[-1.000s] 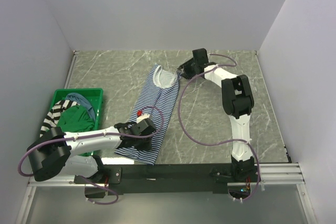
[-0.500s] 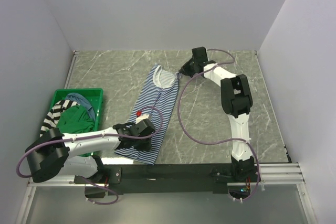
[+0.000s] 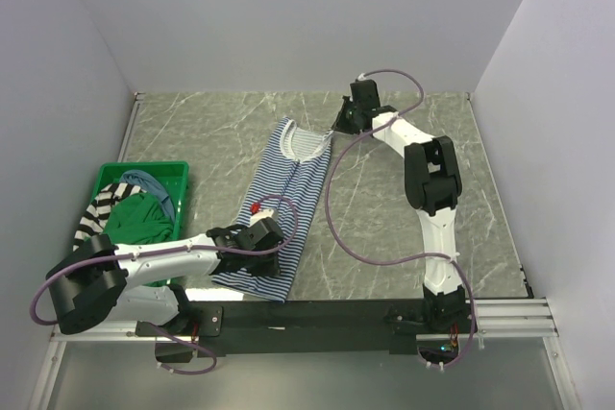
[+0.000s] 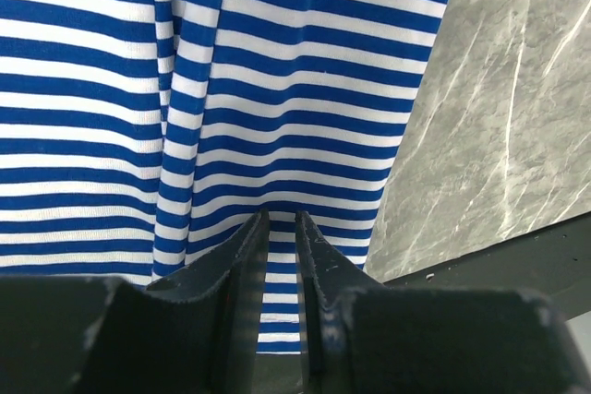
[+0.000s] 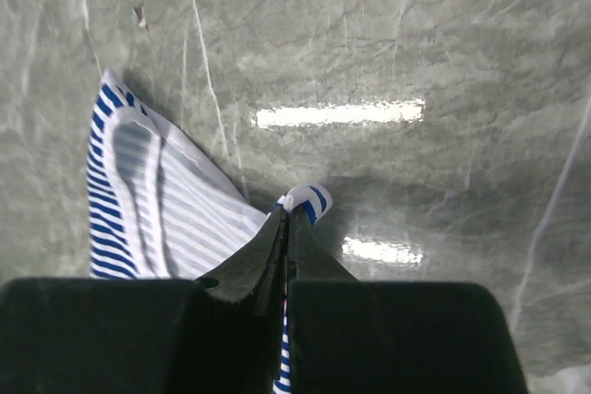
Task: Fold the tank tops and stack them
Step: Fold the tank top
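The navy-white striped tank top (image 3: 286, 189) lies stretched lengthwise on the marble table (image 3: 404, 199). My right gripper (image 3: 336, 130) is shut on its far strap (image 5: 309, 198) and holds it just above the table, fingertips together in the right wrist view (image 5: 288, 214). My left gripper (image 3: 258, 249) sits near the hem. In the left wrist view (image 4: 280, 219) its jaws are nearly closed over striped cloth (image 4: 277, 71), which lies flat between the tips. The green top (image 3: 135, 218), the bold black-white striped top (image 3: 94, 213) and the dusty blue top (image 3: 146, 180) lie bunched in the bin.
The rigid green plastic bin (image 3: 178, 172) stands at the left edge of the table. White walls close in the back and both sides. A black rail (image 3: 336, 314) runs along the near edge. The right arm's purple cable (image 3: 332, 208) loops over the table.
My right gripper has closed on the strap at the far end of the striped top. The left gripper has hardly moved.
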`<state>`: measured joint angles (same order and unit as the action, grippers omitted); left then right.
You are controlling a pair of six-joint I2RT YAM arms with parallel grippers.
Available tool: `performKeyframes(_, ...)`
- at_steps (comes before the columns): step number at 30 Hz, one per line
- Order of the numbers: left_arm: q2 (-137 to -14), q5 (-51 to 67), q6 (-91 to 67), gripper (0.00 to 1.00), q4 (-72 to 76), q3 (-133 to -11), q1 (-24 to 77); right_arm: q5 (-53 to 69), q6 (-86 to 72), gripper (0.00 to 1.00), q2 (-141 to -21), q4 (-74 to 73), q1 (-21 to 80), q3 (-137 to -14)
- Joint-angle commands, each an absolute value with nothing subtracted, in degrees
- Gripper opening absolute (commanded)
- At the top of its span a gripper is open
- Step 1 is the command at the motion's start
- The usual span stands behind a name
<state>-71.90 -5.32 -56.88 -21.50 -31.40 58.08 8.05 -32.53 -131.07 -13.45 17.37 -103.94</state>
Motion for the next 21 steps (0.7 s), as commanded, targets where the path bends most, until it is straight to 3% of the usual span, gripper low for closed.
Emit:
performKeyframes(1,-74.9,-3.8,-57.0,0.25,-26.1,-28.1,58.3,6.6,-23.1,0.0,-125.0,-9.3,18.2,-102.5)
performKeyframes(11,-76.2,-3.3,-57.0,0.25,-25.5,-28.2,58.3,-10.9,-6.8,0.0,-120.8,-7.9,26.5,-100.3)
performKeyframes(18,-76.4,-3.1,-57.0,0.25,-25.6,-28.2,58.4,-21.2,-1.8,0.0,-124.8,-10.9,30.2,-104.7)
performKeyframes(21,-75.9,-3.1,-57.1,0.25,-25.6,-28.2,58.4,-25.0,-2.8,0.14,-129.5,-16.8,29.8,-110.6)
